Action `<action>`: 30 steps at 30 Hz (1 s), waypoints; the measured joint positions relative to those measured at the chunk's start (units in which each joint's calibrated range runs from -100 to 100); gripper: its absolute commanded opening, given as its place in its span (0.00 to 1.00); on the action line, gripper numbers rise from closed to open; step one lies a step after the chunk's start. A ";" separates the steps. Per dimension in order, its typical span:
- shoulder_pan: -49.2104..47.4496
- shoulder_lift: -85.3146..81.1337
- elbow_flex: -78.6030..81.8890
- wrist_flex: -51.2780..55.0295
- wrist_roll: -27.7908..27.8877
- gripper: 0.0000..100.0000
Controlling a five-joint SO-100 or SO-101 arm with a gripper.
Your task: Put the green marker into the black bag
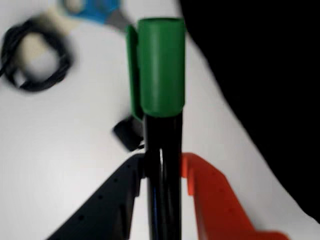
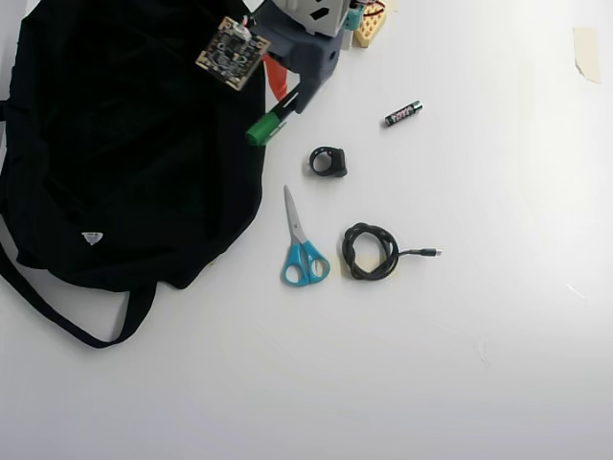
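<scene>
The green marker (image 1: 161,100) stands between my black and orange fingers, green cap pointing away from the camera in the wrist view. My gripper (image 1: 162,172) is shut on its black barrel. In the overhead view the green marker (image 2: 268,126) sticks out of the gripper (image 2: 290,103) above the table, its cap just beside the right edge of the black bag (image 2: 124,144). The bag lies flat at the left with its strap trailing toward the front. In the wrist view the black bag (image 1: 270,80) fills the right side.
Blue-handled scissors (image 2: 302,244), a coiled black cable (image 2: 370,251), a small black ring-shaped part (image 2: 328,161) and a AAA battery (image 2: 403,114) lie right of the bag. A piece of tape (image 2: 587,53) sits at the far right.
</scene>
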 measured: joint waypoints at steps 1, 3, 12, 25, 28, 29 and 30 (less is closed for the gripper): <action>1.62 0.00 0.00 0.00 0.00 0.02; 5.07 0.00 0.00 0.00 0.00 0.02; 22.78 0.00 0.00 -1.29 0.49 0.02; 46.36 32.96 -9.83 -24.47 2.34 0.06; 46.36 36.03 -12.19 -23.62 2.25 0.19; 46.36 36.03 -12.50 -22.24 2.25 0.19; 46.00 36.03 -12.66 -20.87 2.20 0.19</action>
